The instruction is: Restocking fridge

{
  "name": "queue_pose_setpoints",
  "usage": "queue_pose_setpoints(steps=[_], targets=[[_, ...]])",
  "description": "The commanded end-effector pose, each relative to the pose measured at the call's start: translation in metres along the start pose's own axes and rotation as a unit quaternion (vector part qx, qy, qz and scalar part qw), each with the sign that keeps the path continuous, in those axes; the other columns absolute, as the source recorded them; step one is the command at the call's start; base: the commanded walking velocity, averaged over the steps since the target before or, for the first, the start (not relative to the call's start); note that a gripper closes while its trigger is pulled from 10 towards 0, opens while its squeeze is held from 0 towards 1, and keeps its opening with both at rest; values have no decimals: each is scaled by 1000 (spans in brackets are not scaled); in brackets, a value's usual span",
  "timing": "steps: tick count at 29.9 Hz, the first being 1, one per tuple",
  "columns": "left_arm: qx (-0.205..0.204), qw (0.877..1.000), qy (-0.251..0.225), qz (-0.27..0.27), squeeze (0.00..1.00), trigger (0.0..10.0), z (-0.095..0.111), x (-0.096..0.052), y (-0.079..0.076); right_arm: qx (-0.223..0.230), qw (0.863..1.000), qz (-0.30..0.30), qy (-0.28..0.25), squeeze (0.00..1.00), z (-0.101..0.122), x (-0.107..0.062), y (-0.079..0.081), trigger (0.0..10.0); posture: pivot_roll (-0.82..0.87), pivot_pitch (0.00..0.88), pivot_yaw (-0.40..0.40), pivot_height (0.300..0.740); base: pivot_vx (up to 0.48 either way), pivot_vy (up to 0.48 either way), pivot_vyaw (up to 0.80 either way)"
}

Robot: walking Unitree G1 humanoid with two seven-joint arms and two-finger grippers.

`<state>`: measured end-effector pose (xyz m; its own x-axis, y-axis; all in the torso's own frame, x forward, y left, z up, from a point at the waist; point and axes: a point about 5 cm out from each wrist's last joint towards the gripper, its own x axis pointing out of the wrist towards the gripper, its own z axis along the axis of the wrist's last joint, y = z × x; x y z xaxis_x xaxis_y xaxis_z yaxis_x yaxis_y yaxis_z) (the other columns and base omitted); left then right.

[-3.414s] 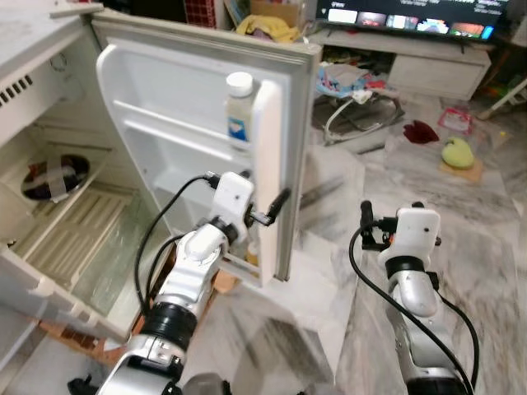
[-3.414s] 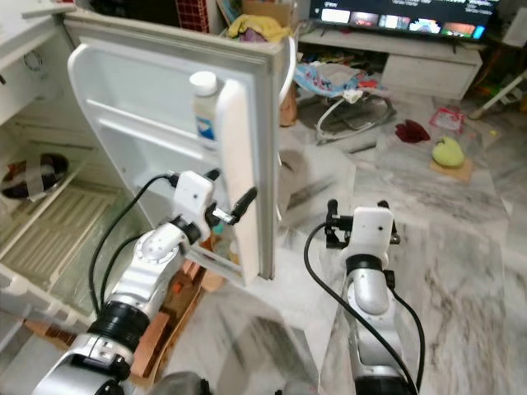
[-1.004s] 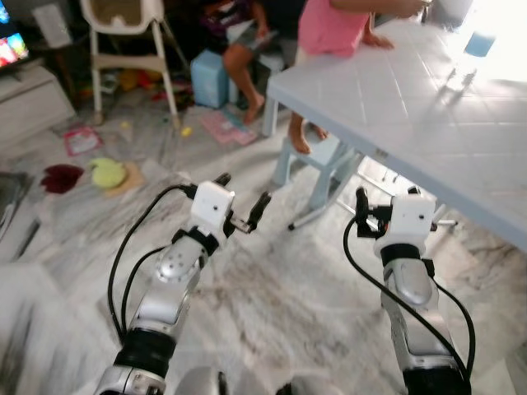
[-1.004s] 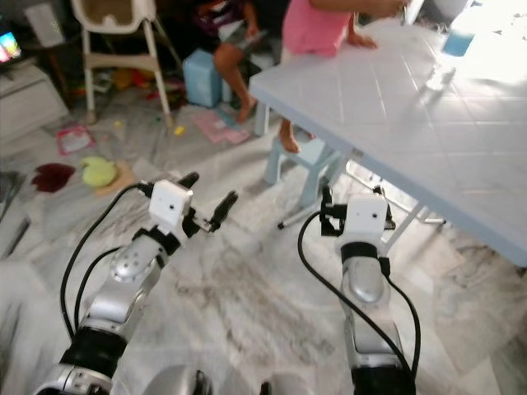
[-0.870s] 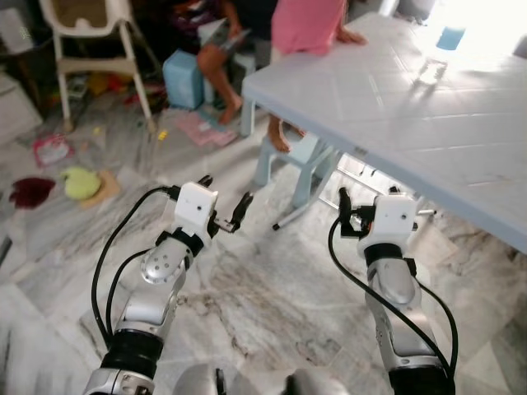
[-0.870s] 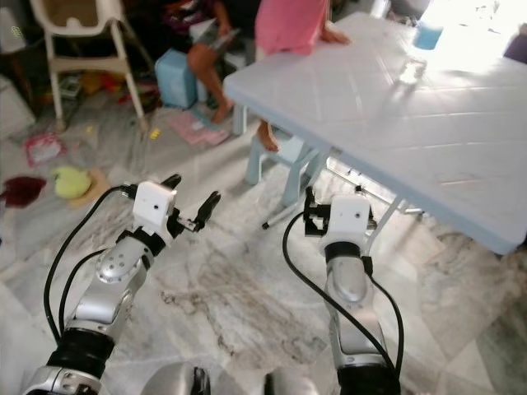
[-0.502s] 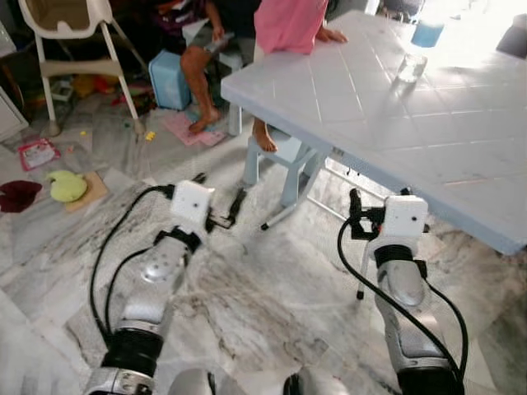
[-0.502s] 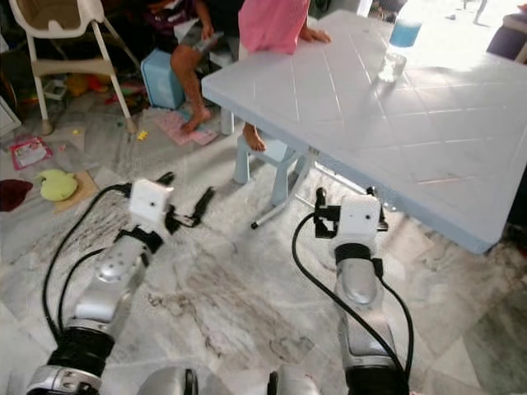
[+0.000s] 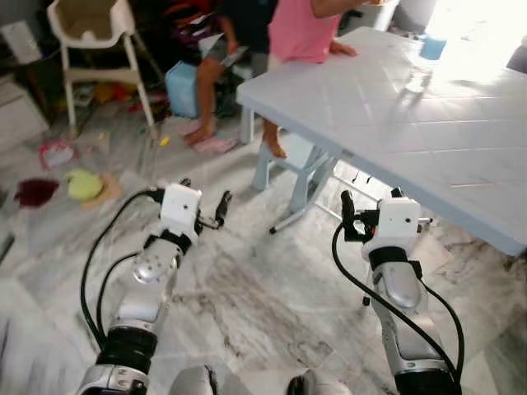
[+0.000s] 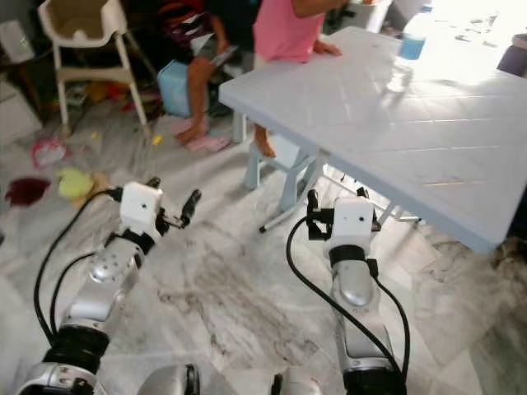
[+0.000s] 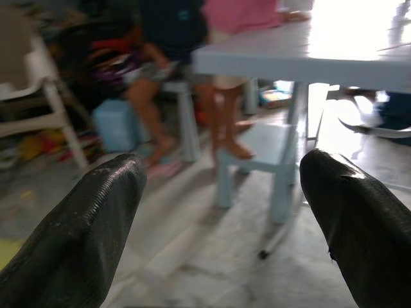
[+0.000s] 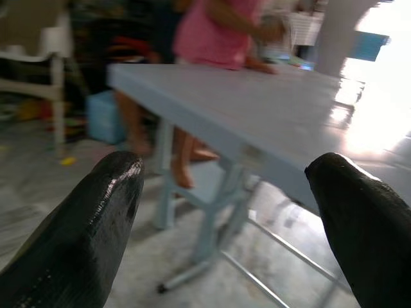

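A clear bottle with a blue label (image 10: 408, 48) stands at the far end of a pale blue table (image 9: 412, 123), ahead on my right. Both arms are raised in front of me over the marble floor, well short of the table. My left gripper (image 9: 204, 192) is open and holds nothing; its fingers (image 11: 77, 231) frame the table legs and a small blue stool (image 11: 270, 144). My right gripper (image 10: 336, 197) is also open and empty, close to the table's near edge, with the table top (image 12: 212, 96) seen between its fingers (image 12: 359, 218).
A person in a pink top (image 9: 309, 29) leans on the table's far corner, and another person (image 9: 216, 62) sits beside a blue box. A white high chair (image 9: 86, 37) stands at the back left. Toys (image 9: 82, 185) lie on the floor at left.
The camera has turned away from the open fridge toward the table, and it shifted slightly over the last second. Both arms keep the same raised pose with open fingers.
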<state>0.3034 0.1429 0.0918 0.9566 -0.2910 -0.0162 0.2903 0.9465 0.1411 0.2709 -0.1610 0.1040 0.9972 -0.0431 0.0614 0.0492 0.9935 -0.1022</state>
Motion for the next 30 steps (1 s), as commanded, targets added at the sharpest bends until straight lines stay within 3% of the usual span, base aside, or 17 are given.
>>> queue_pose_setpoints(steps=[1, 10, 17, 30], targets=[[6, 1000, 3, 3, 0, 10000, 0, 0, 2, 6, 1000, -2, -8, 0, 4, 1, 1, 10000, -62, 44, 10, 740, 0, 0, 0], [8, 999, -23, -26, 0, 10000, 6, 2, -1, 6, 1000, -29, -7, 0, 3, 3, -4, 10000, -58, 38, 18, 740, 37, 0, -53], [0, 999, -33, -31, 0, 10000, 10, 4, -2, 2, 999, -41, -18, 0, 7, 5, -8, 10000, -59, 37, 19, 740, 462, 0, -708], [-8, 999, -40, -34, 0, 10000, 12, 6, -6, -4, 999, -44, -30, 0, 13, 8, -11, 10000, -63, 41, 16, 740, 465, 0, -87]])
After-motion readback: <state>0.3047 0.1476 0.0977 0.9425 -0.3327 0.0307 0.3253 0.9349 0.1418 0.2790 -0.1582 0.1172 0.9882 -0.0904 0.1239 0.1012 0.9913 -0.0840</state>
